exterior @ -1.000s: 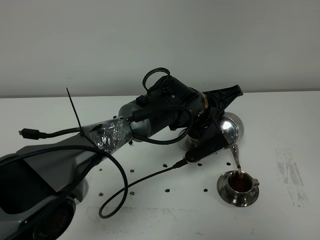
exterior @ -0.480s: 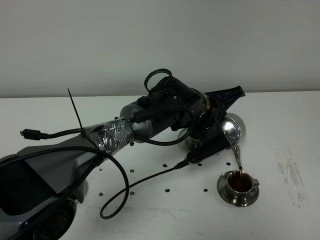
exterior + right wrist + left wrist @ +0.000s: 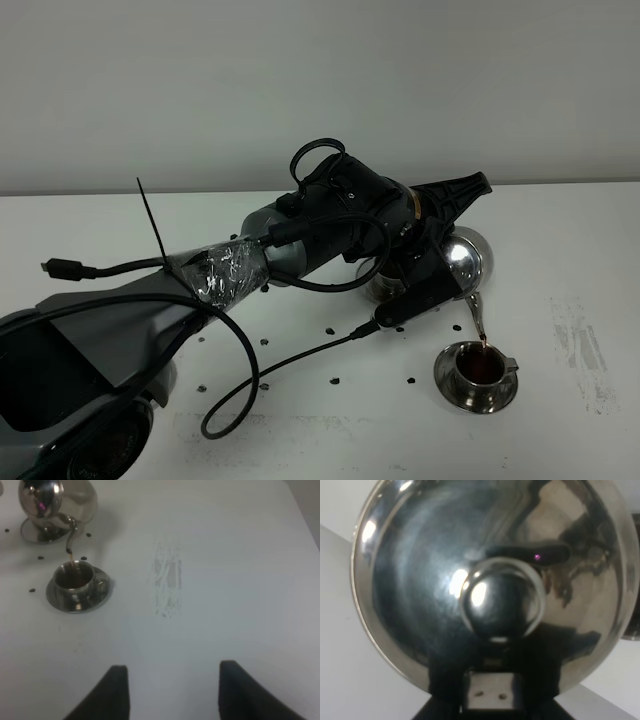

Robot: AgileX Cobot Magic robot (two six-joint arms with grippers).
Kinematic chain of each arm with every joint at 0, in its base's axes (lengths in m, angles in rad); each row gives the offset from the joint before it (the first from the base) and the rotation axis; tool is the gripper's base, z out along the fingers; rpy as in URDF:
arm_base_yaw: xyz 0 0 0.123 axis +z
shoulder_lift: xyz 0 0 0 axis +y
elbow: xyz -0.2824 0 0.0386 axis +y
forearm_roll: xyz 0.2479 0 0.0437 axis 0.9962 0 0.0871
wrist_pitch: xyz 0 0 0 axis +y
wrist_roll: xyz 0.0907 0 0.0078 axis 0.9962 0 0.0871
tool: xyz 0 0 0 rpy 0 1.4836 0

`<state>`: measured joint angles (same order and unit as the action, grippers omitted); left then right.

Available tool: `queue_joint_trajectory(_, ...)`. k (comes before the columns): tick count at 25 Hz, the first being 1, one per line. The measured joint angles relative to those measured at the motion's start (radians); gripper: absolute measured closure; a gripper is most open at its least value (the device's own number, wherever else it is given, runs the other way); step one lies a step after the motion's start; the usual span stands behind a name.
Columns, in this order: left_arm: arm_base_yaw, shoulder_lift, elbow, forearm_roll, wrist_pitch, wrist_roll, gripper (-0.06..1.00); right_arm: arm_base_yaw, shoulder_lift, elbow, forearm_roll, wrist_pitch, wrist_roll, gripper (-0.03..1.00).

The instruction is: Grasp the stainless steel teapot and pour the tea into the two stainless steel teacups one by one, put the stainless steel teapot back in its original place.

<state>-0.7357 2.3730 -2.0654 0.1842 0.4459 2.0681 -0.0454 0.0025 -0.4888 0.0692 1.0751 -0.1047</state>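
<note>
My left gripper [image 3: 438, 243] is shut on the loop handle of the stainless steel teapot [image 3: 466, 258] and holds it tilted above the table. Its thin spout [image 3: 477, 316] points down over a steel teacup [image 3: 480, 368] on its saucer [image 3: 448, 385]. A thin stream of reddish-brown tea [image 3: 485, 344] falls into the cup, which holds dark tea. The left wrist view shows the domed lid and knob [image 3: 500, 602] close up, with the gripper [image 3: 487, 682] below. The right wrist view shows the teapot [image 3: 41, 499], the teacup [image 3: 74, 577] and my open, empty right gripper [image 3: 172, 690]. The second teacup is partly in view beneath the teapot and left arm.
The second teacup stands on its saucer under the teapot and left arm, also in the right wrist view [image 3: 40, 534]. Several small dark specks [image 3: 333, 380] dot the white table. A scuffed patch [image 3: 580, 350] marks it to the right.
The teapot and left gripper have shifted very slightly to the right. The tea stream keeps running into the cup. Nothing else has moved.
</note>
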Motion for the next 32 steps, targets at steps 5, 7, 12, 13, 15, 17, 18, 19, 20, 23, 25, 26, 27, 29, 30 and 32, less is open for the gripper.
queue_joint_trajectory(5, 0.0, 0.0, 0.0, 0.0, 0.0, 0.0, 0.69, 0.0, 0.0, 0.0, 0.0, 0.0, 0.0, 0.54)
queue_joint_trajectory(7, 0.0, 0.0, 0.0, 0.0, 0.0, 0.0, 0.69, 0.0, 0.0, 0.0, 0.0, 0.0, 0.0, 0.54)
queue_joint_trajectory(12, 0.0, 0.0, 0.0, 0.0, 0.0, 0.0, 0.69, 0.0, 0.0, 0.0, 0.0, 0.0, 0.0, 0.54)
queue_joint_trajectory(13, 0.0, 0.0, 0.0, 0.0, 0.0, 0.0, 0.69, 0.0, 0.0, 0.0, 0.0, 0.0, 0.0, 0.54)
queue_joint_trajectory(15, 0.0, 0.0, 0.0, 0.001, 0.0, 0.0, 0.69, 0.0, 0.0, 0.0, 0.0, 0.0, 0.0, 0.54)
queue_joint_trajectory(17, 0.0, 0.0, 0.0, 0.001, 0.0, 0.0, 0.69, 0.0, 0.0, 0.0, 0.0, 0.0, 0.0, 0.54)
queue_joint_trajectory(18, 0.0, 0.0, 0.0, 0.001, 0.0, -0.002, 0.69, 0.0, 0.0, 0.0, 0.0, 0.0, 0.0, 0.54)
queue_joint_trajectory(19, 0.0, 0.0, 0.0, 0.001, 0.0, -0.006, 0.69, 0.0, 0.0, 0.0, 0.0, 0.0, 0.0, 0.54)
queue_joint_trajectory(20, 0.0, 0.0, 0.0, 0.001, 0.0, -0.017, 0.69, 0.0, 0.0, 0.0, 0.0, 0.0, 0.0, 0.54)
queue_joint_trajectory(23, 0.0, 0.0, 0.0, 0.001, 0.0, -0.087, 0.69, 0.0, 0.0, 0.0, 0.0, 0.0, 0.0, 0.54)
queue_joint_trajectory(25, 0.0, 0.0, 0.0, 0.002, 0.007, -0.126, 0.69, 0.0, 0.0, 0.0, 0.0, 0.0, 0.0, 0.54)
queue_joint_trajectory(26, 0.0, 0.0, 0.0, 0.003, 0.019, -0.14, 0.69, 0.0, 0.0, 0.0, 0.0, 0.0, 0.0, 0.54)
queue_joint_trajectory(27, 0.0, 0.0, 0.0, 0.006, 0.03, -0.149, 0.69, 0.0, 0.0, 0.0, 0.0, 0.0, 0.0, 0.54)
queue_joint_trajectory(29, 0.0, 0.0, 0.0, 0.012, 0.05, -0.165, 0.69, 0.0, 0.0, 0.0, 0.0, 0.0, 0.0, 0.54)
queue_joint_trajectory(30, 0.0, 0.0, 0.0, 0.015, 0.056, -0.176, 0.69, 0.0, 0.0, 0.0, 0.0, 0.0, 0.0, 0.54)
queue_joint_trajectory(32, 0.0, 0.0, 0.0, 0.018, 0.061, -0.201, 0.69, 0.0, 0.0, 0.0, 0.0, 0.0, 0.0, 0.54)
